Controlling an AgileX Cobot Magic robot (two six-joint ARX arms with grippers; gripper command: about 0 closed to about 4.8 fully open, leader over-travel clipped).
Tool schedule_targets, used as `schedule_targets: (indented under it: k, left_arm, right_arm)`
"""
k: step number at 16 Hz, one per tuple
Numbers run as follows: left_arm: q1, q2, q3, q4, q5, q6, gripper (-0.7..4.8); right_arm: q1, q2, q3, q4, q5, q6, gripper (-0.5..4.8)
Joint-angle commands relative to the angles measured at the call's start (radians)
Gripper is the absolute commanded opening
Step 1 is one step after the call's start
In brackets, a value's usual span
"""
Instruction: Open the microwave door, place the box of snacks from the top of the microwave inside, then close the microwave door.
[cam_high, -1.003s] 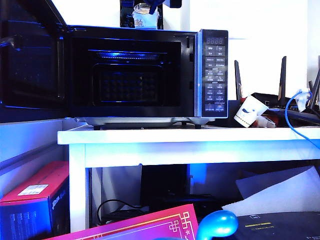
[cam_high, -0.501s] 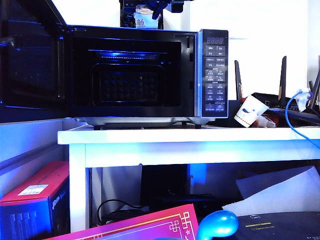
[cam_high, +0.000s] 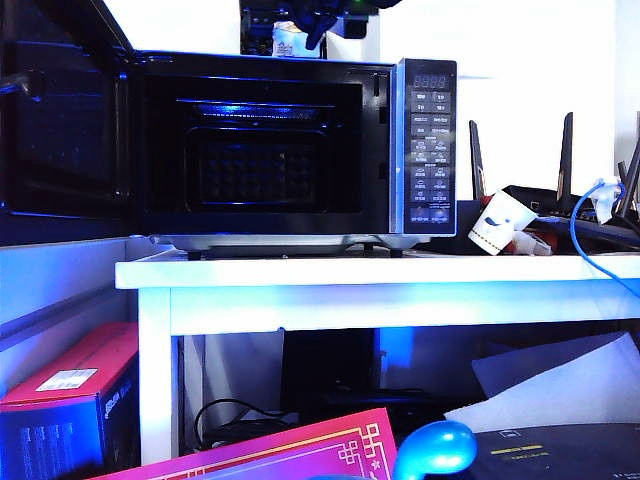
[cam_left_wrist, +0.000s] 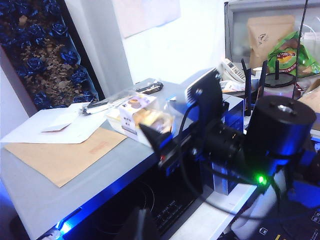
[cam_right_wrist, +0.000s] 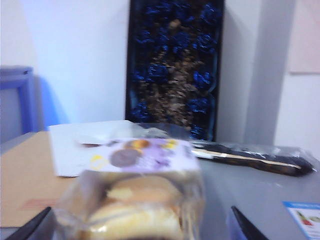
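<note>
The black microwave (cam_high: 300, 150) stands on a white table with the microwave door (cam_high: 60, 120) swung wide open to the left and its cavity empty. The box of snacks (cam_high: 288, 42), a clear tub with pale yellow contents and a purple label, sits on the microwave's grey top (cam_left_wrist: 50, 200). My right gripper (cam_right_wrist: 141, 226) is open with a fingertip on each side of the box of snacks (cam_right_wrist: 135, 200) and a gap at both sides. In the left wrist view a dark right finger (cam_left_wrist: 151, 137) stands in front of the tub (cam_left_wrist: 135, 112). My left gripper (cam_left_wrist: 140, 227) shows only one dark tip.
On the microwave top lie a brown envelope (cam_left_wrist: 60, 157), white paper (cam_left_wrist: 55, 125) and a dark wrapped item (cam_right_wrist: 250, 160). A black tray of blue flowers (cam_right_wrist: 172, 65) leans on the wall behind. A white paper cup (cam_high: 500, 225) and router antennas sit right of the microwave.
In the exterior view my right gripper has come down over the box of snacks, which it now partly hides. The door and box have not moved.
</note>
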Motion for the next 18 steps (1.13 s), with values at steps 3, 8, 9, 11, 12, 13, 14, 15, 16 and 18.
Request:
schedule_targets:
  k: [3,8,9,11,12,13,14,15,16,18]
  left_arm:
    - [0.001,-0.003,0.003,0.006,0.006,-0.003,-0.05]
    - [0.001,-0.003,0.003,0.006,0.006,-0.003,-0.05]
    - [0.001,-0.003,0.003,0.006,0.006,-0.003,-0.05]
    - [0.001,-0.003,0.003,0.006,0.006,-0.002,-0.05]
    - [0.001,-0.003,0.003,0.006,0.006,-0.002,-0.05]
    - [0.001,-0.003,0.003,0.006,0.006,-0.002,-0.05]
    - [0.001,-0.003,0.003,0.006,0.006,-0.002,-0.05]
    - [0.001,-0.003,0.003,0.006,0.006,-0.002,-0.05]
    - [0.001,-0.003,0.003,0.006,0.006,-0.002,-0.05]
    - [0.001,-0.003,0.003,0.006,0.005,0.005,-0.05]
  right_arm:
    - [-0.008,-0.003,0.003,-0.044,-0.026,0.013,4.79]
    - [-0.016,-0.003,0.004,-0.071,-0.045,0.012,4.79]
    - [-0.016,-0.003,0.004,-0.089,-0.046,0.012,4.79]
    - [-0.018,-0.003,0.004,-0.110,-0.044,0.010,4.32]
    - [-0.018,-0.003,0.004,-0.110,-0.044,0.000,3.10]
    - [-0.018,-0.003,0.004,-0.110,-0.044,-0.004,2.32]
    - [-0.018,-0.003,0.004,-0.110,-0.045,-0.022,2.30]
    - [-0.018,-0.003,0.004,-0.114,-0.044,-0.023,2.30]
    - [-0.017,-0.003,0.004,-0.118,-0.044,-0.031,2.34]
    - [-0.017,-0.008,0.005,-0.119,-0.045,-0.071,4.09]
